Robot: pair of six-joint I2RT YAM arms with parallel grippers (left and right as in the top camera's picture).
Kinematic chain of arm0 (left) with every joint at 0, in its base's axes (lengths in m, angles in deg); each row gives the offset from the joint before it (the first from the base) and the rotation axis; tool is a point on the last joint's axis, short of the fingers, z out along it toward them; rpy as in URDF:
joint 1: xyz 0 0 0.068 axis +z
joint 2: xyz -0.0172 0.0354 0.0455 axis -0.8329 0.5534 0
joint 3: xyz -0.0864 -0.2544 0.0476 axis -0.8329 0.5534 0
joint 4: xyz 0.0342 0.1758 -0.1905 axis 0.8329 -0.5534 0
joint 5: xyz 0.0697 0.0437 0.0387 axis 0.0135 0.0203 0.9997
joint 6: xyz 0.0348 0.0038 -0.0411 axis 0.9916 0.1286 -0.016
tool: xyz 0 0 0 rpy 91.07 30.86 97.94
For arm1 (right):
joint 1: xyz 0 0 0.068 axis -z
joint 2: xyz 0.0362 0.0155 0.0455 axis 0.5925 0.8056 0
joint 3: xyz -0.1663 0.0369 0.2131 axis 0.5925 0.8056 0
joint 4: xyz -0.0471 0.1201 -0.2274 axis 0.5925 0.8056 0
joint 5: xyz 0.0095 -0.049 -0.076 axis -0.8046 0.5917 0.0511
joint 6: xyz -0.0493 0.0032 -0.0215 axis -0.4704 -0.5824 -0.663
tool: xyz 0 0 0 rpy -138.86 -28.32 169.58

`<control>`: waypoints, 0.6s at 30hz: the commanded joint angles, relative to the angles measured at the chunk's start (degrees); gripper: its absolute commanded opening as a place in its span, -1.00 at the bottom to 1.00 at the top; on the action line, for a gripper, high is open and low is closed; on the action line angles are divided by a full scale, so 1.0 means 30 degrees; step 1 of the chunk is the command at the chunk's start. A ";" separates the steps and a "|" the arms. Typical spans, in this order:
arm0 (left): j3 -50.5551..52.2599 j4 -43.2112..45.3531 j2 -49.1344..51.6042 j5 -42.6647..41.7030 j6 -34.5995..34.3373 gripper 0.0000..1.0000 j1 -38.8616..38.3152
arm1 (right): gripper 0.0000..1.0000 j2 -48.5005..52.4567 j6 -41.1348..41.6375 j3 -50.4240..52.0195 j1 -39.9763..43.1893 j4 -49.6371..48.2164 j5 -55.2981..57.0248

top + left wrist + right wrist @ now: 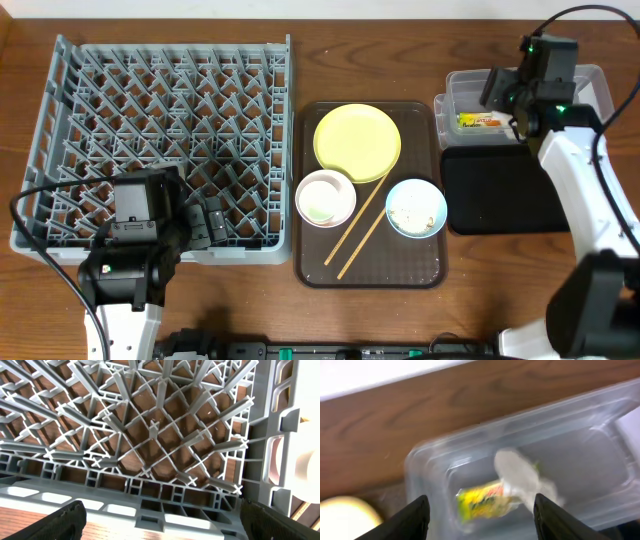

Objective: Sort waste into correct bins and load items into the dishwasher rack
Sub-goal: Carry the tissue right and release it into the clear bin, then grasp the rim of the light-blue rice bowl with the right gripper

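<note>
At the near edge of the dishwasher rack [160,100], the left fingers [65,520] spread wide. Beyond, the brown tray [400,265] carries a white bowl [306,190], a blue bowl [400,192] with rice scraps [412,215], chopsticks [360,225] and a yellow plate [357,140]. Farthest, the right fingers [412,520] gape empty over the clear tub [465,95], snack wrapper [480,121] inside.

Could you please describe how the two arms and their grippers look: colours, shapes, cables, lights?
Both have white links and black joints. The left arm carries a boxy black wrist unit; a black cable loops beside it. The right arm shows small green lights on its black head, with a black cable above. The fingers are matte black.
</note>
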 commanded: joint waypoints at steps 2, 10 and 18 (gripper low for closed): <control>-0.0488 -0.0051 -0.0015 0.0036 -0.0182 1.00 -0.0080 | 0.28 -0.1778 -0.1552 -0.0058 -0.1909 0.2805 -0.4364; -0.0488 -0.0058 -0.0015 0.0036 -0.0182 1.00 -0.0080 | 0.11 -0.1086 -0.2076 0.0182 -0.6390 0.8663 -0.3045; -0.0488 -0.0058 -0.0015 0.0029 -0.0182 1.00 -0.0080 | 0.10 -0.0401 0.0401 0.2419 -0.9515 0.8546 -0.1392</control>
